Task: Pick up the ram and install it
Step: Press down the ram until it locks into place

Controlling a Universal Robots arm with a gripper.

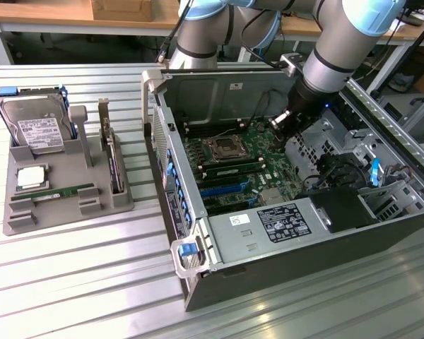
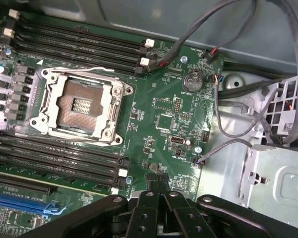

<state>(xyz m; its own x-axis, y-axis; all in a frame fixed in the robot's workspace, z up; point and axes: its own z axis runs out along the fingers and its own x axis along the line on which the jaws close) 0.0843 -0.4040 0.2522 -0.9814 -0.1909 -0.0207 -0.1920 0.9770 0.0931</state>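
Gripper [image 2: 158,184] closed, empty, low over motherboard [image 2: 159,111] inside open computer case [image 1: 198,244]. Ram [image 1: 63,191] flat in grey tray [image 1: 21,212] on desk [image 1: 92,282], well apart from gripper.

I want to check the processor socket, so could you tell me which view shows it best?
The wrist view: the empty socket is close, seen from above, with its contacts visible. In the exterior view, the socket is distant and angled.

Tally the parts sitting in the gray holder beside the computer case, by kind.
Hard drive: 1
Processor chip: 1
Ram stick: 1
Expansion card: 1
Total: 4
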